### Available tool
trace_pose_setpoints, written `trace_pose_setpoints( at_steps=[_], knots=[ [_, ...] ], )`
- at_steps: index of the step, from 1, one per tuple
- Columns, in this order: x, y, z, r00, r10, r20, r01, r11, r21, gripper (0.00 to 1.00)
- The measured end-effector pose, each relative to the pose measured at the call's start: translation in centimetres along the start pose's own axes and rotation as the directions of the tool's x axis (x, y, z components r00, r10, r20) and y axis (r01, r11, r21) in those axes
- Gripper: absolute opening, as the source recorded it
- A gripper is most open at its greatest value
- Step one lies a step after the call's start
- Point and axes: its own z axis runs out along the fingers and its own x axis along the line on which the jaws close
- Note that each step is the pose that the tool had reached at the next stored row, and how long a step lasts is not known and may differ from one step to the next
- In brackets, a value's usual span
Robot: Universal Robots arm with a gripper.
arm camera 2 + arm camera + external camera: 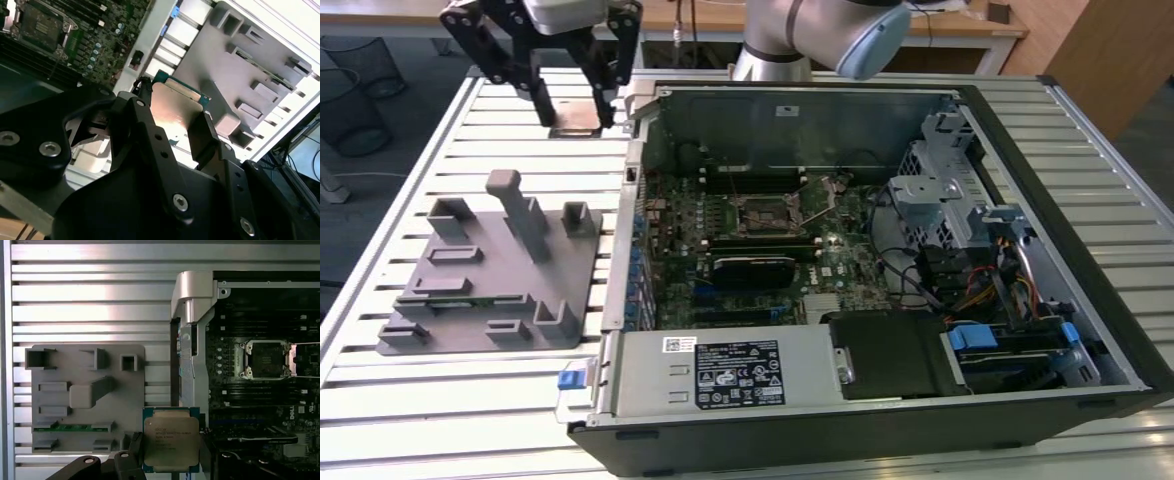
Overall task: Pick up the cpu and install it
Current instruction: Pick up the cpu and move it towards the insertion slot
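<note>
Pincer [572,120] is clenched on the cpu [574,127], its two black fingers [142,117] pressing on opposite edges of the chip. It hangs near the far corner of the open case, at the exterior view's left.

The slatted metal surface [454,400] carries everything. The largest thing on it is a computer case [1007,95] lying on its side with the panel off. Just beside the case, toward the exterior view's left, sits a grey moulded fixture [480,270] with several pockets and posts; one pocket holds a green strip [70,427], seen in the first wrist view.

Inside the case lies the green motherboard [761,235], and near its middle is the black square socket [767,213] with a metal frame, also seen in both wrist views [265,359] [40,25].

The cpu [171,440] shows its silvery top and thin green rim [175,107]. In the first wrist view it lies over the case's side wall, between the fixture and the motherboard, well apart from the socket.
</note>
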Motion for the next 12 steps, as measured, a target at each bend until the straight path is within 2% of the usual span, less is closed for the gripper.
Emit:
trace_pose_setpoints(
  at_steps=[12],
  knots=[
    [-5.33,0.13,0.15,1.0,0.0,0.0,0.0,1.0,0.0,0.53]
  ],
)
